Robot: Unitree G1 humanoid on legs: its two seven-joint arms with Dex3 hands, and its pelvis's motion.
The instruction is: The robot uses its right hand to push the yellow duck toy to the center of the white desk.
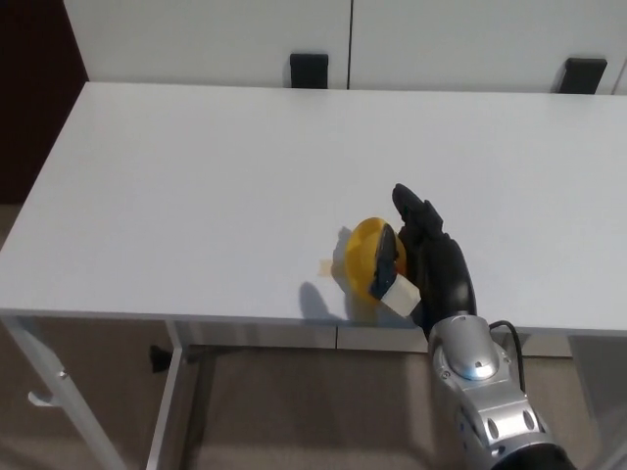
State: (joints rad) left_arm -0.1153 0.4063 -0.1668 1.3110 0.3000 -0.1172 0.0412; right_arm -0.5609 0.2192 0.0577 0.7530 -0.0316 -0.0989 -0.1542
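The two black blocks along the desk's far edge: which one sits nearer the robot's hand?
The left black block, near the middle of the far edge; the right black block sits farther from the right hand.

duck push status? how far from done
Done: the right hand has reached the yellow duck toy and rests against its right side. In hand: the push leftward, with the duck now covering most of the tan tape cross near the front edge of the white desk. Left: if that cross marks the target, only a small final nudge and pulling the hand away.

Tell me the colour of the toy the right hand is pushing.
Yellow: the duck toy shows best in the head view, against the right hand.
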